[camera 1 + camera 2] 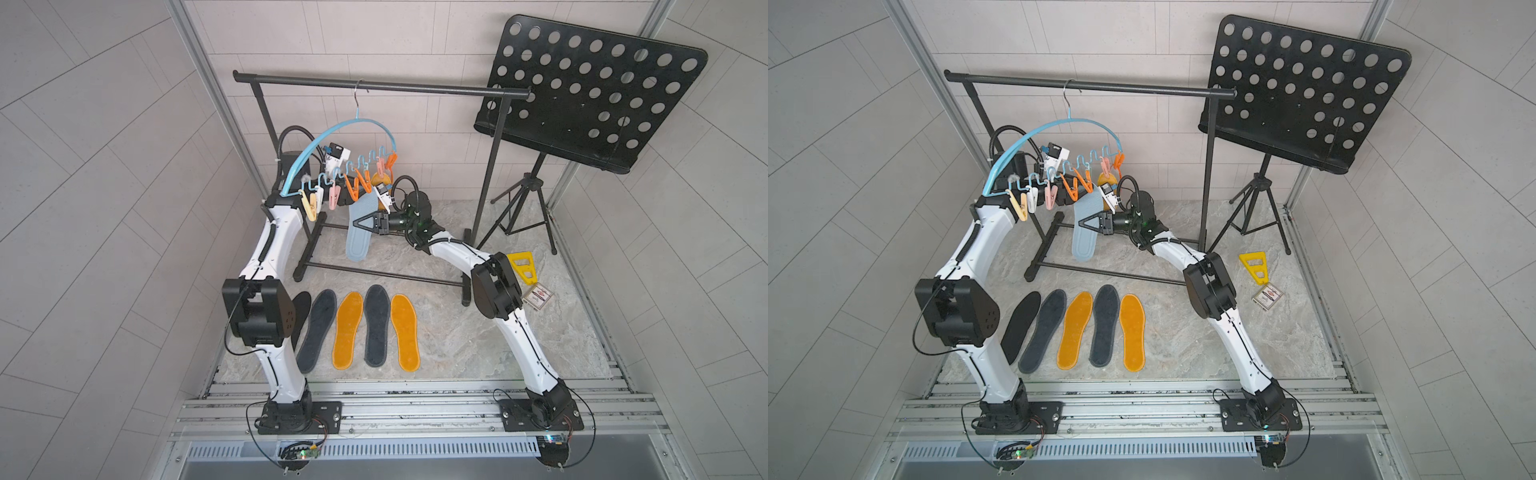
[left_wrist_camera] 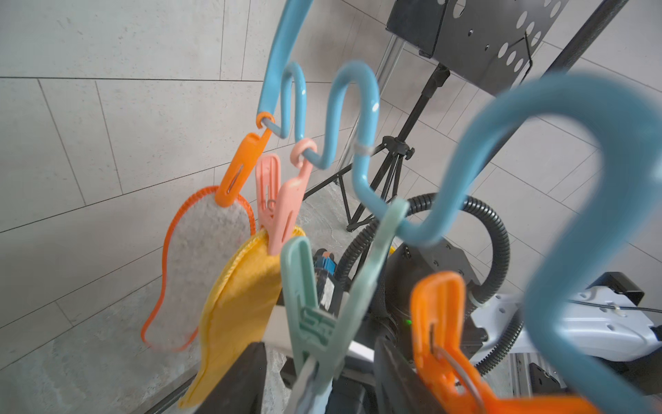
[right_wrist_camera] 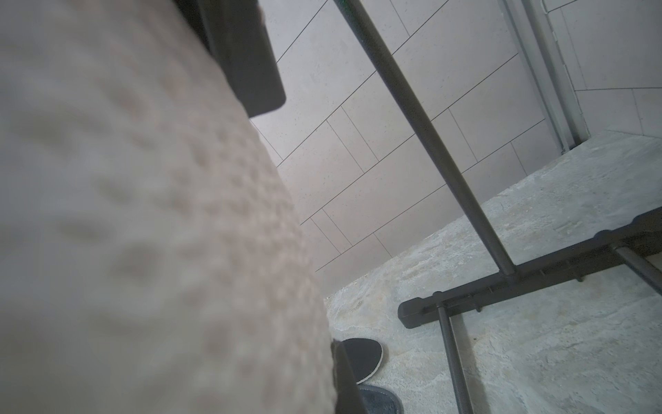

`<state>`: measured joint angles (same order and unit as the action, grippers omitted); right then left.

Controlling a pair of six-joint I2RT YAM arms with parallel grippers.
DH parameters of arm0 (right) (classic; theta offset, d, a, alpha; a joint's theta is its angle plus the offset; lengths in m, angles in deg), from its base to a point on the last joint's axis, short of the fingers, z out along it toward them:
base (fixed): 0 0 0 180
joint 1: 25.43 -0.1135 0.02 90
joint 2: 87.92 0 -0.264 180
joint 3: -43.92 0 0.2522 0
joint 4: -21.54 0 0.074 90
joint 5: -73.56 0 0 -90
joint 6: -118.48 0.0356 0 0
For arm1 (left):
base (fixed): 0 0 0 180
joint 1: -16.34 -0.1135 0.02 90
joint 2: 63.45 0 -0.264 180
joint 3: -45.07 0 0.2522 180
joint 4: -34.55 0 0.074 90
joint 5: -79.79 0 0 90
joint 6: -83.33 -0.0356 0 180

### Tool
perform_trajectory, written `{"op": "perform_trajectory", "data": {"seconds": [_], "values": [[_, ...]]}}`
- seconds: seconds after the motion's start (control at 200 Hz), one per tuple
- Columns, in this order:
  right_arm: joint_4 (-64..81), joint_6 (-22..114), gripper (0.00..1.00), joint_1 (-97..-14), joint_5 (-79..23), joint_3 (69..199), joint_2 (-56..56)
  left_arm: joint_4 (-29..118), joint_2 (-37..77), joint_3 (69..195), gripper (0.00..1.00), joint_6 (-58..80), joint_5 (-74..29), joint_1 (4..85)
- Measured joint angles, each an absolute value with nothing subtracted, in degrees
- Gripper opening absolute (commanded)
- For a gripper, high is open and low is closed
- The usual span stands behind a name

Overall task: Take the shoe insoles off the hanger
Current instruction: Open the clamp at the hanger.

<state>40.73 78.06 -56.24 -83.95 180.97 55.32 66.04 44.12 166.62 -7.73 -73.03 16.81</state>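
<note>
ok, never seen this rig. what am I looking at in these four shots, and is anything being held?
Two white robot arms stand at the table edge, each ending in a two-finger gripper. The two wide pictures come from one overhead stereo camera. The two close-ups come from a camera on each wrist.

A blue hanger hangs from a black rack. On the table lie a black insole, two dark grey insoles and two orange-yellow insoles.

The right gripper is shut on the light blue insole, apparently hanging from a green clip. The left gripper straddles that clip; whether it squeezes, I cannot tell. An orange-edged insole and a yellow insole are clipped too.
</note>
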Motion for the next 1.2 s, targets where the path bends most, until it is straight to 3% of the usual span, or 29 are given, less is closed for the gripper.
{"op": "perform_trajectory", "data": {"seconds": [0.25,0.811,1.021,1.201], "values": [[40.99,78.28,0.0,-57.57,-84.12,180.97,55.3,60.69,45.78,167.32,0.53,-3.53,-74.7,16.87],[40.73,78.47,0.0,-57.64,-84.32,180.01,54.91,54.59,45.89,167.49,0.03,1.51,-75.7,16.89],[36.97,76.64,0.0,-57.64,-83.25,176.93,54.19,55.16,45.87,167.49,0.0,0.99,-74.56,16.89],[30.61,74.8,0.0,-57.16,-78.33,162.54,46.8,55.77,45.8,167.49,0.0,-0.32,-73.03,16.85]]}}
